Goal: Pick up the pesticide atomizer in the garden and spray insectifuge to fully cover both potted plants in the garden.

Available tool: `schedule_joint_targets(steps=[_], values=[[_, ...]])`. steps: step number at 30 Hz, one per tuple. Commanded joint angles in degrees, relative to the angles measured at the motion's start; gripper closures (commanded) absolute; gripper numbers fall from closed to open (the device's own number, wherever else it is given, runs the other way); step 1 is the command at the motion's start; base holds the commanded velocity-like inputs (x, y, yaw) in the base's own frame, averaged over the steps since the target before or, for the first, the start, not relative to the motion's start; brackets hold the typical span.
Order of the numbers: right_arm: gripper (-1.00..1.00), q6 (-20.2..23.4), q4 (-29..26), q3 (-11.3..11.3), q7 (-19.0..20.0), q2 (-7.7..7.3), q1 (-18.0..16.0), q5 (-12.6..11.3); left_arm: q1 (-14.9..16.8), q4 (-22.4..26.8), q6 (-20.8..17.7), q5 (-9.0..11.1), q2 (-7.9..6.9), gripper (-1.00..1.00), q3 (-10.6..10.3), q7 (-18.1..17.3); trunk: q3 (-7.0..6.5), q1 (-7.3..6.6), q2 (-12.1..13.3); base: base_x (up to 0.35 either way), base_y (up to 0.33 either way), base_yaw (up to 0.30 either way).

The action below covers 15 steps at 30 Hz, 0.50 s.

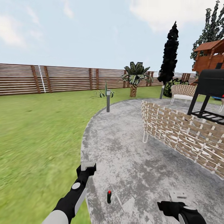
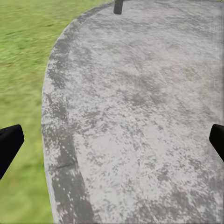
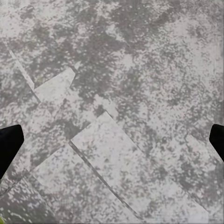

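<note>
Small dark-green pesticide atomizer [image 1: 109,196] with a red dot on its head, standing upright on the round mottled grey paved patio [image 1: 130,149], close to the patio's edge beside the green lawn [image 1: 40,133]. Placed low in the head view, between the two arms, so probably within reach of either once lowered. Nothing touching it yet.

Left hand [image 1: 86,169] raised above the patio rim, pointing forward; black fingertips [image 2: 9,142] at opposite edges of the left wrist view, so spread wide and empty, with bare paving and a strip of grass between them. Right hand [image 1: 169,206] low over the paving, to the right of the bottle and apart from it; fingertips [image 3: 10,140] likewise at the far edges of the right wrist view, wide open, holding nothing.

Further off, a short grey lamp post [image 1: 108,101] at the patio's far rim, and behind it on the grass one low rosette of pointed green leaves, likely one of the potted plants [image 1: 104,92], too small to make out the pot. Beyond that, a palm tree [image 1: 135,76] before the brown slatted wooden fence [image 1: 62,79]. To the right, a woven wicker chair [image 1: 180,130] and a black grill [image 1: 211,84].

Judged as the approach before the grasp: bottle not yet picked up, spraying not begun.
</note>
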<state>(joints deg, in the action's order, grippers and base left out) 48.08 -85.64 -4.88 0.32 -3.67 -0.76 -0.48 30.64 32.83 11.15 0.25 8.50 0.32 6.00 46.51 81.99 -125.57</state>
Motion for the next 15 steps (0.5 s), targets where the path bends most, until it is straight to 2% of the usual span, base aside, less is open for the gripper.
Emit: schedule_joint_targets(steps=[1,6,15], values=[[-1.00,0.26,-0.05,-0.02,0.03,-0.01,-0.03,-0.05,0.03,-0.04,0.22,0.02,0.02,-1.00,0.03,0.15,0.08,0.02,-0.02,0.286,0.000,-0.009],[-1.00,0.26,-0.05,-0.04,0.04,-0.02,-0.03,-0.05,0.03,-0.02,0.27,0.02,0.02,-1.00,0.03,0.15,0.40,0.02,-0.02,0.230,0.000,-0.003],[-1.00,0.26,-0.13,-0.07,0.03,-0.02,-0.03,-0.05,0.03,0.02,0.36,0.02,0.02,-1.00,0.03,0.15,1.10,0.02,-0.02,0.026,0.000,0.000]])
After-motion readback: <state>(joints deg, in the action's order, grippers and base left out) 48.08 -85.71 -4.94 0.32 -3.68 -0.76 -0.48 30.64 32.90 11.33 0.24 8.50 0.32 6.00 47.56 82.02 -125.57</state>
